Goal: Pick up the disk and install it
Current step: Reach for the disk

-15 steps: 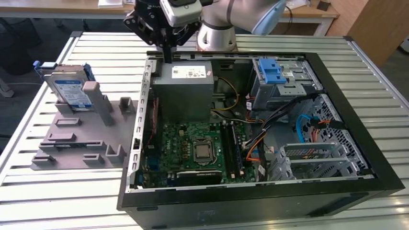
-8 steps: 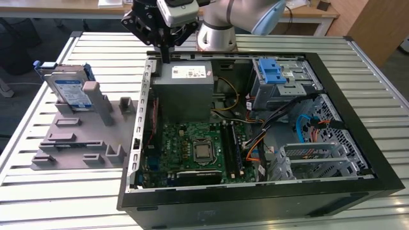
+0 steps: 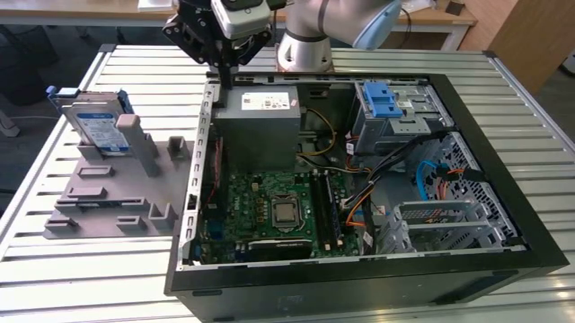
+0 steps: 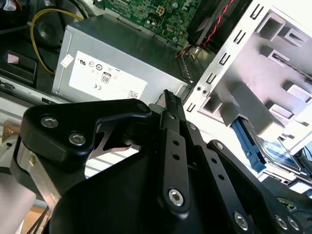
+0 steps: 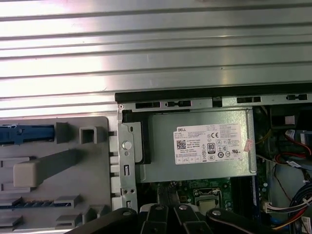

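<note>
The disk (image 3: 97, 126) stands on edge in the grey holder (image 3: 117, 195) on the exterior view's left, beside the open computer case; its blue-and-white label and blue side rails show. The second wrist view catches its blue rail and silver face (image 4: 273, 152), and the first wrist view its blue edge (image 5: 25, 133). My gripper (image 3: 225, 78) hangs over the case's far corner, by the power-supply box (image 3: 260, 124), well apart from the disk. Its black fingers (image 4: 171, 126) lie together, shut, holding nothing. In the first wrist view my gripper (image 5: 168, 217) points down at the case wall.
The open black case (image 3: 503, 202) holds a green motherboard (image 3: 279, 208), cables and a silver drive cage with a blue latch (image 3: 386, 101). Everything rests on a slatted metal table (image 3: 108, 282). The arm's base (image 3: 306, 47) stands behind the case.
</note>
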Robot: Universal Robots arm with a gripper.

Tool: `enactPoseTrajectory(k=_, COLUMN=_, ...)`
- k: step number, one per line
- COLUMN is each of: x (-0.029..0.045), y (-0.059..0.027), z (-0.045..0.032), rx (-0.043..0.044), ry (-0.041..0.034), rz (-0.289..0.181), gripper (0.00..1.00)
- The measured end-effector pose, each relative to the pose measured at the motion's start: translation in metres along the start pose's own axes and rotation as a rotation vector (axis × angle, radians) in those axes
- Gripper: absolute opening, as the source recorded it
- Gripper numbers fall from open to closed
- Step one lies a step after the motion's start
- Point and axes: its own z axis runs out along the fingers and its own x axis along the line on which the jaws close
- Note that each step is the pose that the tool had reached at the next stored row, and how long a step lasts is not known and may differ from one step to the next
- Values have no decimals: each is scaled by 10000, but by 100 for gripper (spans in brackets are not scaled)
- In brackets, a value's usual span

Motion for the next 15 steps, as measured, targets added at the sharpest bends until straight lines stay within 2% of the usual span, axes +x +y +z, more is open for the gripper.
enactPoseTrajectory(k=15, x=66, y=-6, z=5, rx=15, ry=173, rz=7, gripper=11)
